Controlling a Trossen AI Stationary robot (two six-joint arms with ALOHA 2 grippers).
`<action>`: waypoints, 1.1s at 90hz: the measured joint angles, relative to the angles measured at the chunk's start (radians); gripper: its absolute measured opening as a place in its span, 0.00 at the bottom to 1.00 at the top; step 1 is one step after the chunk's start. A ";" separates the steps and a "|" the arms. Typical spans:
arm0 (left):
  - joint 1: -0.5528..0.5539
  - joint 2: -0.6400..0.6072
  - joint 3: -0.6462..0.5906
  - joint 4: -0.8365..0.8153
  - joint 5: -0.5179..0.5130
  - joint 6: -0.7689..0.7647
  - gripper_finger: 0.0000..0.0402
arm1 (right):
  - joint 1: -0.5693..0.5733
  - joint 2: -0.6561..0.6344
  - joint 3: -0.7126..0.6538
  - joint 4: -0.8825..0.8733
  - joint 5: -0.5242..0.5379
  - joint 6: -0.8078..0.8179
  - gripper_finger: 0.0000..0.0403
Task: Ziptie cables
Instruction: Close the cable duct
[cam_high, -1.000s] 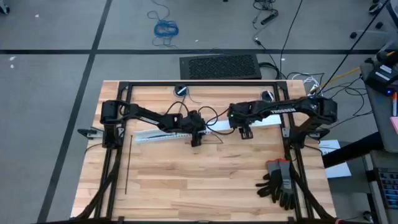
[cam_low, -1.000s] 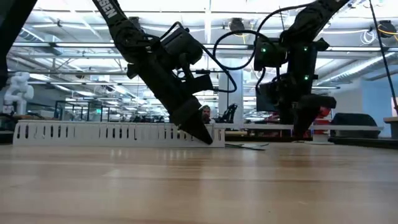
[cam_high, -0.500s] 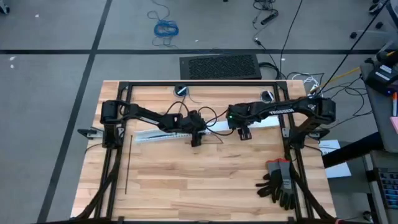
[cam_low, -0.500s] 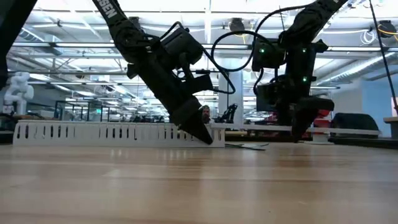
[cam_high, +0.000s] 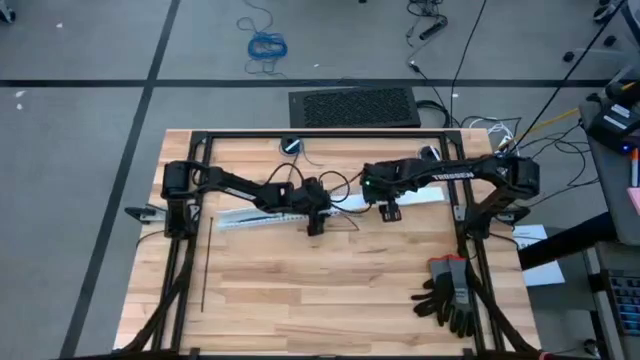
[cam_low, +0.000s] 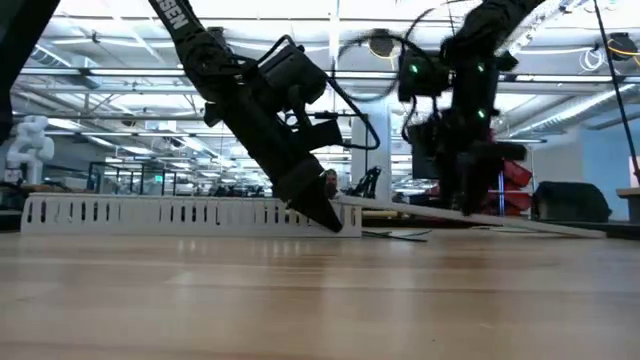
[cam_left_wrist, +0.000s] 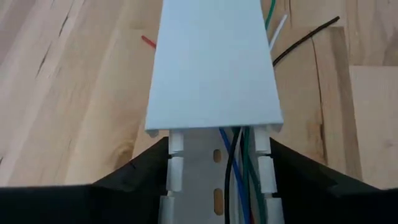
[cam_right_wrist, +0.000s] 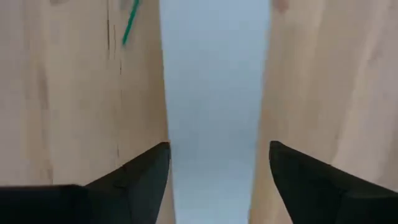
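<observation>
Left gripper (cam_high: 316, 226) down at the middle of the bench, fingers (cam_left_wrist: 140, 174) spread either side of the white slotted duct (cam_high: 255, 215) at its open end, bracing rather than squeezing. Right gripper (cam_high: 390, 211) just beside it toward the bench's right edge, fingers (cam_right_wrist: 143, 171) astride the flat white cover strip (cam_high: 400, 198); whether actually clamped, cannot tell, though in the low view the strip sits tilted, one end raised off the wood. Cables (cam_left_wrist: 239, 168) lying inside the duct channel, blue, green and black, with ends poking out past the cover onto the bench. One ziptie (cam_high: 204, 265) flat near the left edge, well apart from both grippers, untouched. Black gloves (cam_high: 448, 290) at the near right corner.

Likely handling: wires light, limp, prone to springing apart, so best pinched as a bundle where clear of the duct. Ziptie thin, slick, flat on wood; awkward to lift, easiest from one end.
</observation>
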 joint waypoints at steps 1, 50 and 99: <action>0.000 0.000 0.000 0.000 0.000 0.000 0.57 | 0.000 -0.003 0.008 -0.002 -0.008 0.001 0.64; 0.000 0.000 0.000 -0.001 0.002 0.000 0.57 | 0.034 -0.030 -0.027 0.421 -0.173 0.166 0.13; 0.000 0.000 0.000 -0.001 0.003 -0.001 0.57 | 0.039 0.017 -0.122 0.698 -0.191 0.185 0.00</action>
